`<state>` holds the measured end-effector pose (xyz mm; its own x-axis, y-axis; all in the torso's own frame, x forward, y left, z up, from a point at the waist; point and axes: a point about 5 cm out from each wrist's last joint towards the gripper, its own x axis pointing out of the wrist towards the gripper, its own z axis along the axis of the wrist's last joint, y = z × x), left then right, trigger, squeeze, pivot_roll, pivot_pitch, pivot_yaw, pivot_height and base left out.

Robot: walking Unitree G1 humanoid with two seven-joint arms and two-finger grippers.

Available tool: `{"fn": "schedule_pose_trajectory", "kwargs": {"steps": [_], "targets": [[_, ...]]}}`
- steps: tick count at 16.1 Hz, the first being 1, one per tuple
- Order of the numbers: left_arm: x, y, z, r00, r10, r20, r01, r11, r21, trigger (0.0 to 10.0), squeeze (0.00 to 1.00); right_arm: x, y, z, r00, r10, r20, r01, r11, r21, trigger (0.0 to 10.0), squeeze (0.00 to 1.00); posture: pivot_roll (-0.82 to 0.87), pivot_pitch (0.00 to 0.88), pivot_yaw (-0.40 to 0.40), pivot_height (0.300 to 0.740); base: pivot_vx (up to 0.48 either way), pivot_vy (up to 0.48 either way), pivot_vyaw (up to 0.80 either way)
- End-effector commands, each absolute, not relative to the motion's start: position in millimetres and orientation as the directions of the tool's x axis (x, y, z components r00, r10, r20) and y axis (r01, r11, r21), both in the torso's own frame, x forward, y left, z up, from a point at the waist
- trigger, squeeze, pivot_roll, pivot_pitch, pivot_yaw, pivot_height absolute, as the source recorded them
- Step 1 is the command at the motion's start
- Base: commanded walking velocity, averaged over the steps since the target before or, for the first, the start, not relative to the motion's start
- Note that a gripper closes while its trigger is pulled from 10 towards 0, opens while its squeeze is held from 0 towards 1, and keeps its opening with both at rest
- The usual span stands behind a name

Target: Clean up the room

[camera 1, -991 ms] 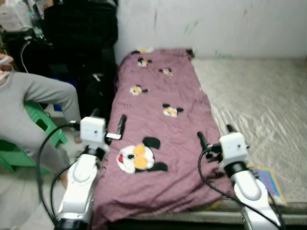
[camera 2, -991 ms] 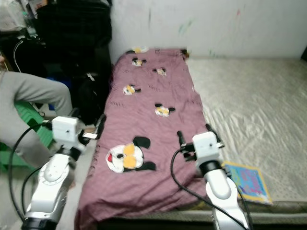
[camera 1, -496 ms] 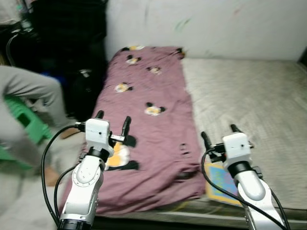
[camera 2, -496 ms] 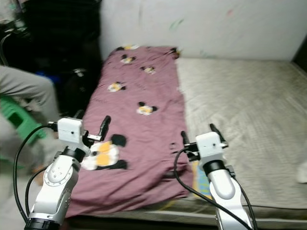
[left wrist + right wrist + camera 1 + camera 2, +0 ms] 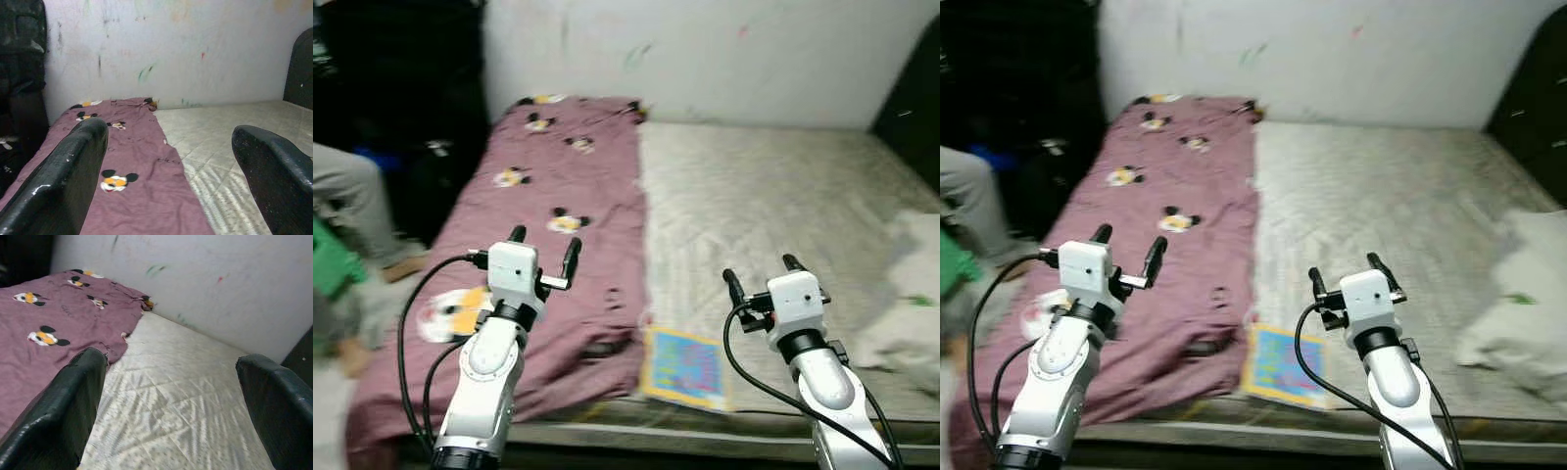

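A maroon blanket [image 5: 558,215] printed with cartoon mice covers the left strip of a bare, quilted mattress [image 5: 773,196]. A colourful flat book [image 5: 685,364] lies at the mattress's front edge, beside the blanket's hem. A crumpled white cloth [image 5: 911,323] rests at the mattress's right side. My left gripper [image 5: 544,245] hovers open above the blanket with nothing between its fingers [image 5: 63,181]. My right gripper [image 5: 759,269] is open and empty over the bare mattress, right of the book, and its fingers [image 5: 68,411] are spread wide.
A seated person's grey-trousered leg [image 5: 352,196] and a green stool [image 5: 328,269] are at the left, with black bags [image 5: 401,88] behind. A dark piece of furniture [image 5: 915,88] stands at the far right. A marked white wall [image 5: 705,49] runs along the mattress's far side.
The whole view has swung to the right: the blanket and the person now sit further left, and the white cloth has come into view. Both arms hold the same pose, still open.
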<state>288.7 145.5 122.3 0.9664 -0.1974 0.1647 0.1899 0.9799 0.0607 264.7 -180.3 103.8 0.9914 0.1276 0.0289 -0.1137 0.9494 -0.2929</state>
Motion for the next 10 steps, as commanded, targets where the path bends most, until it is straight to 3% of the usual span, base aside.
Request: {"fn": "schedule_pose_trajectory", "kwargs": {"steps": [1, 10], "targets": [[288.4, 152.4, 123.8, 0.969, -0.181, 0.168, 0.17, 0.982, 0.076, 10.0, 0.0, 265.3, -174.5, 105.4, 0.988, 0.149, 0.036, -0.133, 0.949, -0.284, 10.0, 0.0, -0.08, 0.0, -0.008, 0.74, 0.0, -0.48, 0.0], [288.5, 151.4, 124.0, 0.968, -0.184, 0.171, 0.172, 0.982, 0.078, 10.0, 0.0, 264.6, -173.3, 104.4, 0.987, 0.158, 0.033, -0.142, 0.947, -0.288, 10.0, 0.0, -0.07, 0.0, -0.011, 0.74, 0.0, -0.461, 0.0]]}}
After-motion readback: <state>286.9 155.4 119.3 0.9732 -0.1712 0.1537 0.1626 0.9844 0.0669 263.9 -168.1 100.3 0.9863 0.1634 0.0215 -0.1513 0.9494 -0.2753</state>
